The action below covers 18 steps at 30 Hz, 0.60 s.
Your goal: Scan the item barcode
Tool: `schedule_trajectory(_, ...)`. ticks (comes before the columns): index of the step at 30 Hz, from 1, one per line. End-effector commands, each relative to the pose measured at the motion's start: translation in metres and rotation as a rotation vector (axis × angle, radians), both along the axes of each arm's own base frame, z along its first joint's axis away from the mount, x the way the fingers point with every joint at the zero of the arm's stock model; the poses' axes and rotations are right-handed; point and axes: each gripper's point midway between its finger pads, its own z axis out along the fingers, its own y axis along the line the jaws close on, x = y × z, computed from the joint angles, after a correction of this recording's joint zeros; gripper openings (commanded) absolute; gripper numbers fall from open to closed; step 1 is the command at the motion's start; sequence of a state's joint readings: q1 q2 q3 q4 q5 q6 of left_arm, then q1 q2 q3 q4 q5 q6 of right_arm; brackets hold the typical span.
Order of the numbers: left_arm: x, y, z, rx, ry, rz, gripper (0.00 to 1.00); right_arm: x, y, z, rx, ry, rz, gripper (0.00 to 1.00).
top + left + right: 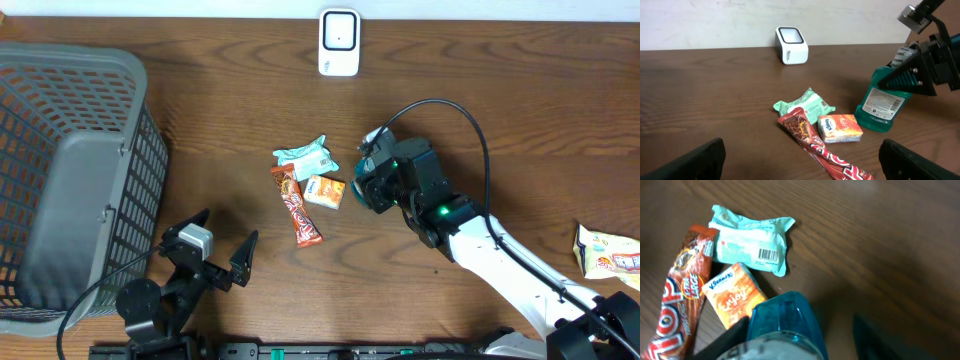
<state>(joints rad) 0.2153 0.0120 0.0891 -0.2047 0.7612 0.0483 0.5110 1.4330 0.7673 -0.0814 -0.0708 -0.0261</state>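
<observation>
A teal bottle [883,107] with a white label stands upright on the table right of the item pile. My right gripper [800,330] is down over it, also seen from the left wrist [910,75]. Its left finger [725,340] lies against the bottle [785,315]. The right finger [880,340] stands apart with a gap, so the jaws are open around the bottle. The white scanner [339,42] stands at the table's far edge. My left gripper [222,238] rests wide open near the front edge, with nothing in it.
A green-white packet [307,157] with its barcode showing, a red-brown candy bar [297,206] and an orange tissue pack [325,191] lie together mid-table. A grey basket [60,180] fills the left side. A snack bag [610,252] lies at the far right.
</observation>
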Motion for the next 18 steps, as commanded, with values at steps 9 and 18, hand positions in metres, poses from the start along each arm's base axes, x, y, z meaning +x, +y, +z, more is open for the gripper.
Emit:
schedule_trajectory(9,-0.002,-0.002,-0.011,-0.015,0.039,-0.011,0.98,-0.002,0.007,-0.012,0.021,0.046,0.032,0.21)
schedule_trajectory(18,-0.002,-0.002,-0.011,-0.015,0.039,-0.011,0.98,-0.008,0.017,0.012,0.174,0.092,0.105,0.1)
